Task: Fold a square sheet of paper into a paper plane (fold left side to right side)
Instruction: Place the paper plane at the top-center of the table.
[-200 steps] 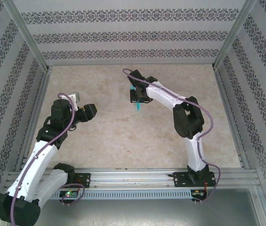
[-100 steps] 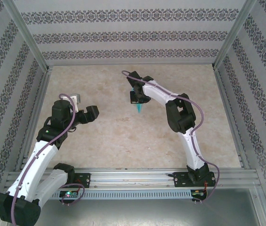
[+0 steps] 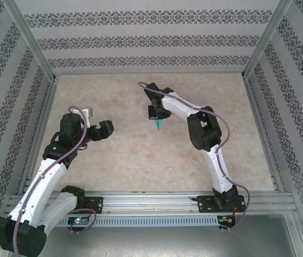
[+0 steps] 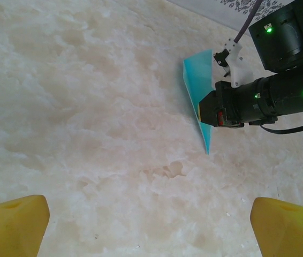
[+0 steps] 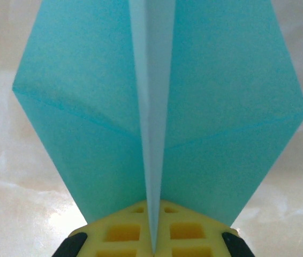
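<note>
Left gripper (image 3: 104, 128): over near-left part of table (image 3: 141, 160), jaws spread wide, nothing between yellow fingertips (image 4: 12, 225). Farther out, mid-table: right gripper (image 3: 157, 112) clenched on paper plane (image 3: 157, 123), pads pinching centre crease. Plane: light turquoise dart, wings spread either side of crease, pointed end toward near edge. Contact with table not determinable.

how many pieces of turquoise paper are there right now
1: the paper plane, pinched at its centre crease by the shut right gripper, over the middle of the table. Anything lying under the arms would be hidden.
</note>
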`<action>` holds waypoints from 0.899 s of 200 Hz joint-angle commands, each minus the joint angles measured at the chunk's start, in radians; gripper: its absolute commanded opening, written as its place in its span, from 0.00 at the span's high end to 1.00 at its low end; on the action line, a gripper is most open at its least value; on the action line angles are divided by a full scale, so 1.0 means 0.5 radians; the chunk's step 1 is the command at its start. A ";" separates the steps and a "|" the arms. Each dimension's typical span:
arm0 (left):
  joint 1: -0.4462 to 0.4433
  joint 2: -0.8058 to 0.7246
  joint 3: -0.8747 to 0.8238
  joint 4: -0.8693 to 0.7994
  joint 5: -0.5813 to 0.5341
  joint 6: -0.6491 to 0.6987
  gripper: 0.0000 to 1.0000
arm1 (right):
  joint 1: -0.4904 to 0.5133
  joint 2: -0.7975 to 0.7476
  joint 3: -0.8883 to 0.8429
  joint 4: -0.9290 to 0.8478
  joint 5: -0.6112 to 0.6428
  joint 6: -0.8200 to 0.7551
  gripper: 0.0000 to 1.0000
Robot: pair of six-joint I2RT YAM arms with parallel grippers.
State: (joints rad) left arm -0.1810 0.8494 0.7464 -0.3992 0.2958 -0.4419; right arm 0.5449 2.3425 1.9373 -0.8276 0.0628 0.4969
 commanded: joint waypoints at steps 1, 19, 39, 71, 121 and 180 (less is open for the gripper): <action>0.028 -0.004 0.056 -0.065 0.023 0.067 0.03 | -0.013 0.061 0.058 -0.059 -0.010 -0.010 0.96; 0.028 -0.001 0.062 -0.065 0.020 0.069 0.03 | -0.013 0.076 0.061 -0.066 -0.013 -0.009 0.95; 0.028 -0.002 0.066 -0.067 0.020 0.068 0.03 | -0.013 0.089 0.058 -0.072 -0.015 -0.009 0.92; 0.028 -0.002 0.068 -0.072 0.013 0.068 0.02 | -0.015 0.095 0.051 -0.073 -0.015 -0.009 0.86; 0.029 -0.004 0.083 -0.098 0.001 0.080 0.02 | -0.018 0.086 0.037 -0.075 -0.015 -0.009 0.74; 0.033 -0.003 0.122 -0.185 -0.091 0.105 0.01 | -0.016 -0.008 -0.043 -0.038 0.010 0.063 0.59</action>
State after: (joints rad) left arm -0.1810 0.8494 0.7673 -0.4454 0.2783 -0.4183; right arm 0.5449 2.3611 1.9469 -0.8337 0.0628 0.5018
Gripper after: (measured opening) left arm 0.985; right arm 0.393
